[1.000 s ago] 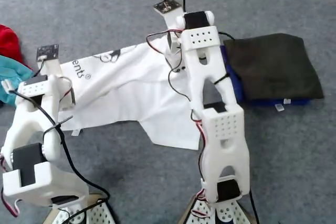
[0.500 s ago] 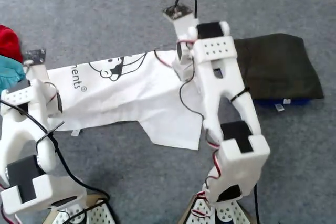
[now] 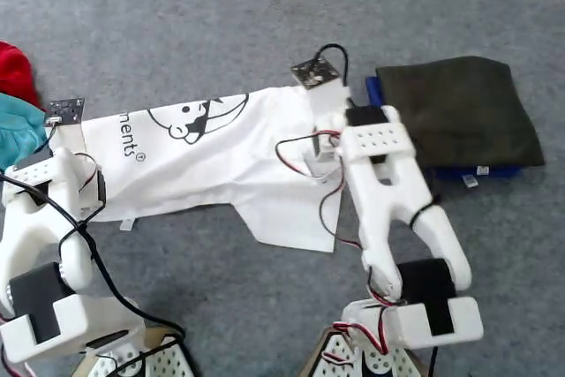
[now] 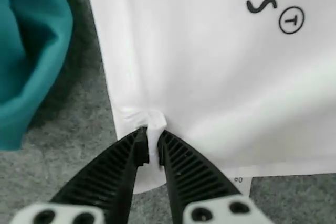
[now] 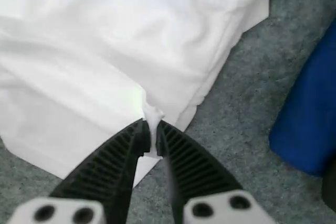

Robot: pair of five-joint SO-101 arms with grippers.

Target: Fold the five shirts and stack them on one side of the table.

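Observation:
A white shirt [image 3: 212,156] with black print lies stretched across the middle of the grey table. My left gripper [image 4: 151,140] is shut on a pinch of the white shirt [image 4: 210,66] at its left edge, near the teal shirt [image 4: 31,51]. My right gripper [image 5: 151,129] is shut on a pinch of the white shirt [image 5: 105,40] at its right edge. In the high view the left arm [image 3: 53,192] stands at the shirt's left end and the right arm [image 3: 380,174] at its right end. A dark olive folded shirt [image 3: 455,112] lies on a blue one [image 3: 380,94] at the right.
A red shirt [image 3: 16,68] and the teal shirt [image 3: 18,130] lie bunched at the table's left edge. The blue folded shirt [image 5: 310,119] sits close beside my right gripper. Bare grey table [image 3: 177,33] spreads behind and in front of the white shirt.
Both arms have drawn back toward the table's near side, pulling the white shirt with them. The shirt now lies flatter and more stretched, with more of its print uncovered.

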